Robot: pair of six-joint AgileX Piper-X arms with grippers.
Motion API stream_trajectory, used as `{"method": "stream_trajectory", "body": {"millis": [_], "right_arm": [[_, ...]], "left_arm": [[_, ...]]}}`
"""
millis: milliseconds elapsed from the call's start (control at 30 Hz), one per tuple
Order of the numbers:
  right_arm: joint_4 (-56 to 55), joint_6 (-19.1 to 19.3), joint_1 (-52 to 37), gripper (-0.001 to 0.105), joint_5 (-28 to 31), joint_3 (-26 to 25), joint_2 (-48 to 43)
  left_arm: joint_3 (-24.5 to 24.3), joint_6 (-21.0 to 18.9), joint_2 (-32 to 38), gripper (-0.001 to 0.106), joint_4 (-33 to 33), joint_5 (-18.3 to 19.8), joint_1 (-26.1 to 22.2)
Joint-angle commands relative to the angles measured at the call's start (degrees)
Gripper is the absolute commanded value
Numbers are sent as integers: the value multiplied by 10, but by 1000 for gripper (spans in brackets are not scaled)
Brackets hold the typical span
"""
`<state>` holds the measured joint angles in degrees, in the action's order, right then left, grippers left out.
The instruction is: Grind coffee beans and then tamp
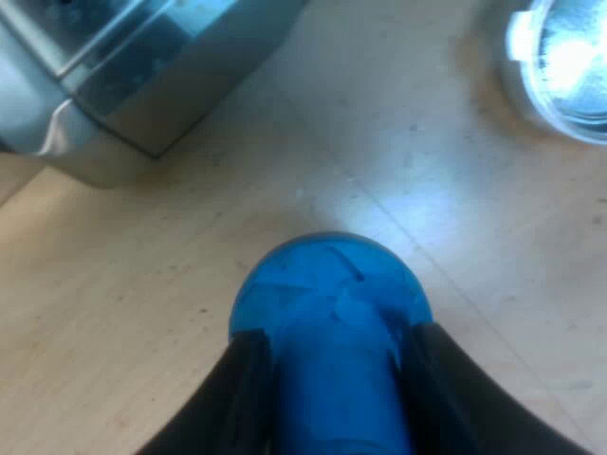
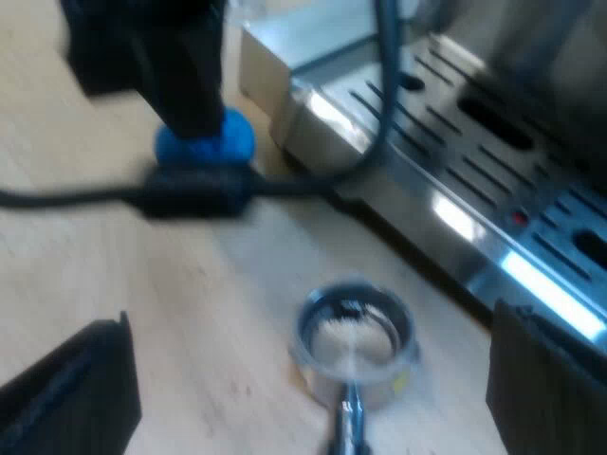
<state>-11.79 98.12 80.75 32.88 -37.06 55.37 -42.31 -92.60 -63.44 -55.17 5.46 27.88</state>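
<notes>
My left gripper [image 1: 337, 336] is shut on the blue tamper [image 1: 327, 294], its two black fingers [image 1: 242, 389] pressing the tamper's sides, with the rounded blue end out over the wooden table [image 1: 114, 303]. The metal holder's round basket [image 1: 569, 66] lies a short way off on the table, shining bright. In the right wrist view the holder [image 2: 353, 346] lies on the table with its basket up and its stem pointing toward my right gripper [image 2: 311, 318]. That gripper is open wide above it, nothing between its fingers. Beyond the holder, the left gripper [image 2: 194, 123] holds the tamper [image 2: 204, 142] near the machine's corner.
The espresso machine [image 1: 142, 76] stands close by, and its slotted metal drip tray [image 2: 474, 161] runs alongside the holder. Bare wooden table [image 2: 218, 313] lies between the tamper and the holder.
</notes>
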Motion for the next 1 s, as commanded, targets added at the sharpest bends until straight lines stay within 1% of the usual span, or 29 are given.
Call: {"method": "stream_trajectory", "body": {"millis": [33,167,300,367,433,467,567,700,733,867,1000], "right_arm": [[10,-6,1,77,7,34,-26],[64,-6,1,77,7,89,-46],[118,-6,1,77,7,133,-46],[163,-21,1,77,7,163,-46],[190,-36,1,77,7,182,-46],[199,-38,1,77,7,191,-46],[202,-38,1,77,7,203,-46],[202,-38,-1,77,7,215,-46],[202,-38,-4,77,7,217,-47],[203,-39,-6,77,16,219,-46],[210,-40,-6,77,16,219,-46]], "left_arm": [[-2,-2,19,0,-4,-1,20],[-7,-6,26,0,-24,-1,45],[-14,-6,26,0,-32,-1,70],[-21,-6,26,0,-34,-1,86],[-27,-11,26,0,-34,-1,98],[-31,-12,26,0,-34,-1,107],[-46,-14,26,0,-34,4,129],[-59,-14,26,0,-33,18,144],[-81,-19,26,0,-41,21,162],[-115,-25,25,0,-40,21,188],[-132,-30,12,0,-37,31,196]]}}
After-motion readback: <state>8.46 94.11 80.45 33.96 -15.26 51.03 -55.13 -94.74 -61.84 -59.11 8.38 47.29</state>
